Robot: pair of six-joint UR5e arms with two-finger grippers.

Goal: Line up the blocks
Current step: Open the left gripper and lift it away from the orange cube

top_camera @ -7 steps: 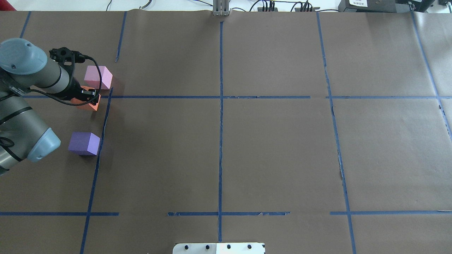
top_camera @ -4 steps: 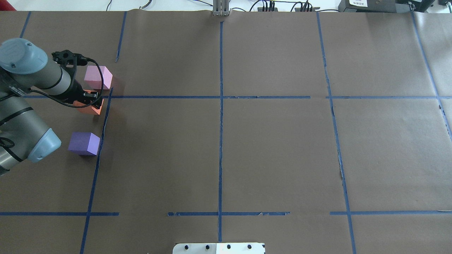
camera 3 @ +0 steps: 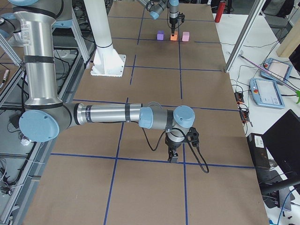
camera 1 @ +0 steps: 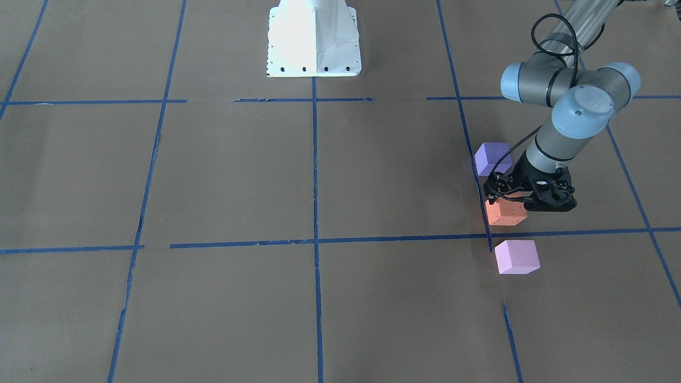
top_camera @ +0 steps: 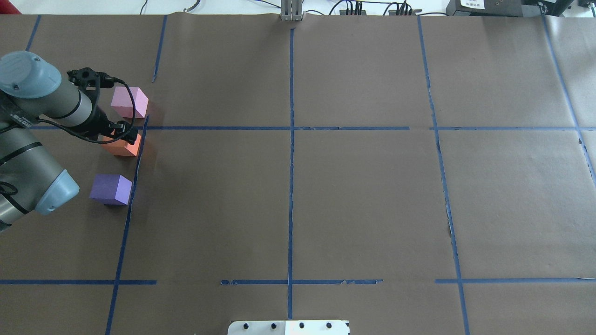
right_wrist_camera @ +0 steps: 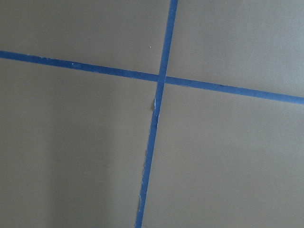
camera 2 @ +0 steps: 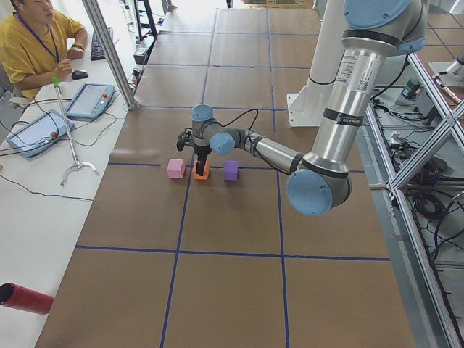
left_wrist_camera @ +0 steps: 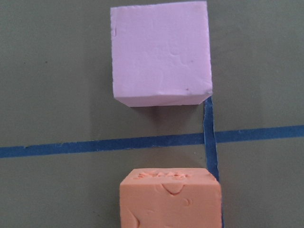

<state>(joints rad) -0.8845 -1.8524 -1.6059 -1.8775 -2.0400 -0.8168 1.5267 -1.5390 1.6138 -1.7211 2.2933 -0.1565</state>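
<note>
Overhead exterior: your left gripper (top_camera: 125,135) looks open above the dented matte orange cube (top_camera: 126,148). Probably light, squishy foam, so pinch flat opposite faces gently. Nothing in the right gripper (camera 3: 173,158).

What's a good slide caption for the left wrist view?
Pink-lilac block beyond a blue tape line, dented orange block nearest the camera.
</note>
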